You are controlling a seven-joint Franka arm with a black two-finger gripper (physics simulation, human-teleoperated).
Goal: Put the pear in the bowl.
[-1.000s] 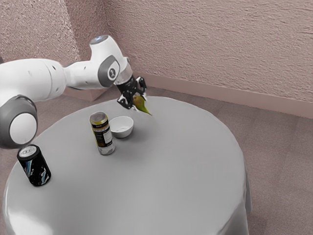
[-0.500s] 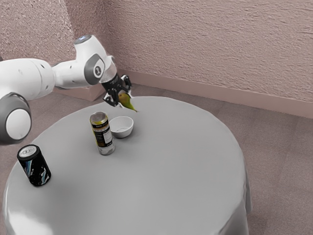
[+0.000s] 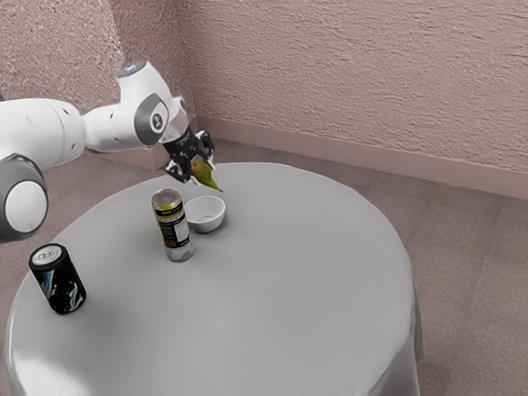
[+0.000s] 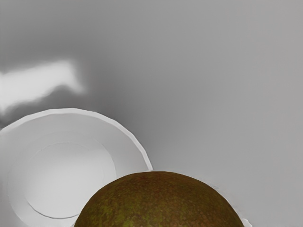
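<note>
Pear (image 3: 203, 172) gripped in the black fingers (image 3: 178, 172), aloft near the bowl (image 3: 210, 223).
Its long axis slants, narrow end down toward the exterior view's right; it has shifted toward that view's left since the earlier frame, and the hand (image 3: 183, 147) tilts, leaning the same way as the pear.

Pear (image 4: 161, 201) — speckled green-brown, bowl (image 4: 66, 179) — white

On table (image 3: 289, 305): bowl (image 3: 206, 216); just beside it, toward the exterior view's left, middle can (image 3: 172, 227); farther left, nearer the camera, outer can (image 3: 58, 282). Above table, in end effector (image 3: 195, 166): pear (image 3: 204, 175).
</note>
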